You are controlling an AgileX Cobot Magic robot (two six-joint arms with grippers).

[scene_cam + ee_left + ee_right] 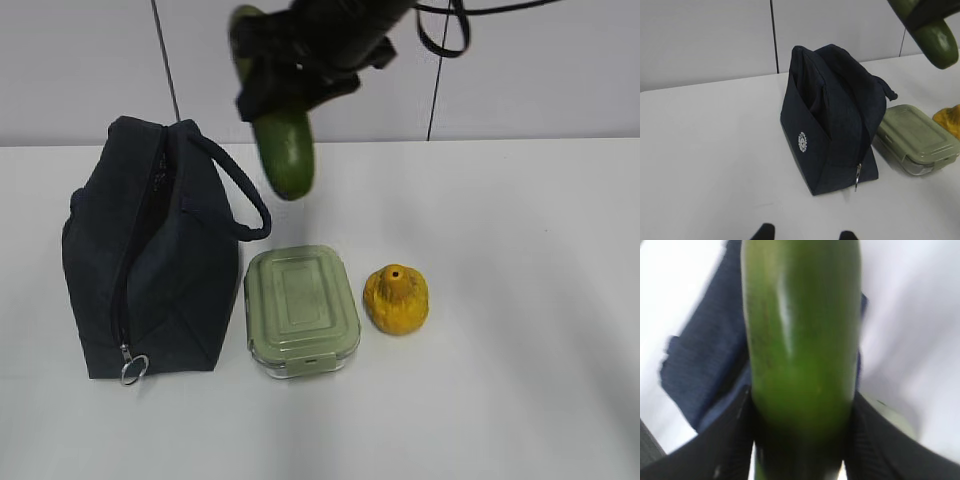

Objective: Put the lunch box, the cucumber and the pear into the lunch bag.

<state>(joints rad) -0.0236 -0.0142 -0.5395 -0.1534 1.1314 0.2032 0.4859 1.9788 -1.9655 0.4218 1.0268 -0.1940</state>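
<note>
right gripper (pixel 285 95) pinched cucumber (pixel 285 150), long axis near vertical | above and right of lunch bag (pixel 150 250) opening | left gripper (pixel 805 234) spread, idle

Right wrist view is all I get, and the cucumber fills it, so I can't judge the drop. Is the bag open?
Observer: Yes, the lunch bag stands unzipped, its top gaping.
Operator: Where is the cucumber relative to it?
Observer: The cucumber hangs in the right gripper, above the bag's handle side, right of the opening.
Operator: What's left on the table?
Observer: The lunch box beside the bag, and the pear right of it.
</note>
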